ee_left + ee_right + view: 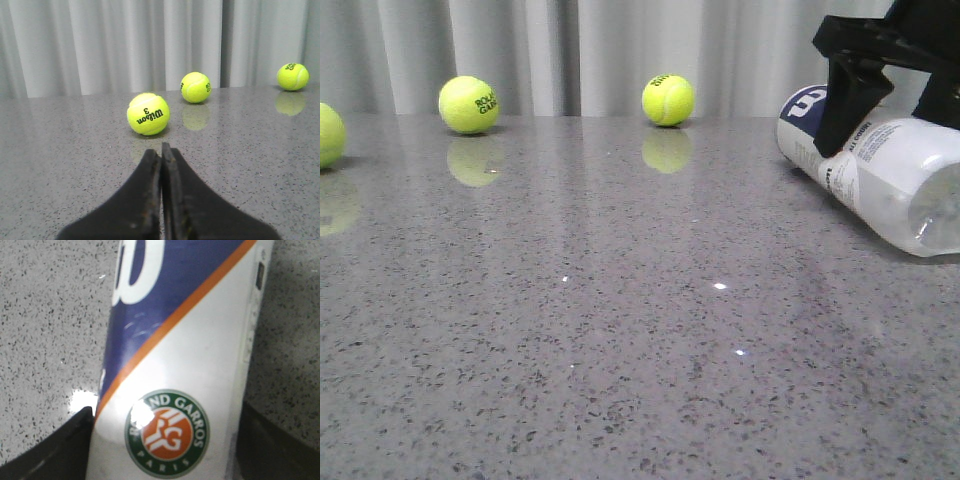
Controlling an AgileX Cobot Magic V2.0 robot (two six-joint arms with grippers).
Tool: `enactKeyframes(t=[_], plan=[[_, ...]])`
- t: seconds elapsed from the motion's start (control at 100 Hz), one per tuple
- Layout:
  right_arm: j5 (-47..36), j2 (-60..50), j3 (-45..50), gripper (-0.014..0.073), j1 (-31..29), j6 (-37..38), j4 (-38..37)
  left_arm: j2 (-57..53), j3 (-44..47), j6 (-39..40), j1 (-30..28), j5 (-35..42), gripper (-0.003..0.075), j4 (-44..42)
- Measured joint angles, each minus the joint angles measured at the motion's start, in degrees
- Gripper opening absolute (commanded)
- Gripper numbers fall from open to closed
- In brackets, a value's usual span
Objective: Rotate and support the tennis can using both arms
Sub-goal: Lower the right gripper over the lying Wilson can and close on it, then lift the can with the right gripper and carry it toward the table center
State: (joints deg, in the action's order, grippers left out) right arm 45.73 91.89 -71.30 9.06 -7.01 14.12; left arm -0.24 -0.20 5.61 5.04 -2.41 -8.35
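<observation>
The tennis can (910, 170) lies on its side on the grey table at the far right, its navy end pointing back left and its clear base toward the front right. My right gripper (850, 125) comes down over it from above, one black finger across its near side. In the right wrist view the can (190, 350) fills the space between both fingers of the right gripper (167, 440), which touch its sides. My left gripper (161, 150) is shut and empty, raised over the table, and out of the front view.
Three yellow-green tennis balls rest on the speckled table (620, 330): one at the left edge (325, 135), one back left (468, 104), one back centre (668, 100). A Wilson ball (148, 114) lies just ahead of the left fingertips. Grey curtains hang behind.
</observation>
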Motion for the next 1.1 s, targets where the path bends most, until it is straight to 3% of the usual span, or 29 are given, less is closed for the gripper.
enactKeyframes(t=[0.09,0.32,0.51,0.7,0.84,0.94,1.1], plan=[[2.9,0.1,-1.6,0.0101,0.0,-0.1,0.0,0.0,0.0,0.0,0.0,0.0,-0.0021,0.0],[11.6,0.1,-13.8,0.0096,2.7,-6.8,0.0,0.0,0.0,0.0,0.0,0.0,-0.0021,0.0],[13.6,0.1,-21.5,0.0096,9.7,-22.6,0.0,0.0,0.0,0.0,0.0,0.0,-0.0021,0.0],[14.2,1.7,-22.1,0.0096,16.3,-45.2,0.4,0.0,0.0,0.0,0.0,0.0,-0.0021,0.0],[14.3,5.0,-22.1,0.0098,18.8,-57.6,0.4,0.0,0.0,0.0,0.0,0.0,-0.0021,0.0],[13.5,8.0,-22.1,0.0098,19.4,-62.5,0.4,0.0,0.0,0.0,0.0,0.0,-0.0021,0.0],[11.6,11.9,-22.1,0.0098,19.5,-64.4,0.4,0.0,0.0,0.0,0.0,0.0,-0.0021,0.0]])
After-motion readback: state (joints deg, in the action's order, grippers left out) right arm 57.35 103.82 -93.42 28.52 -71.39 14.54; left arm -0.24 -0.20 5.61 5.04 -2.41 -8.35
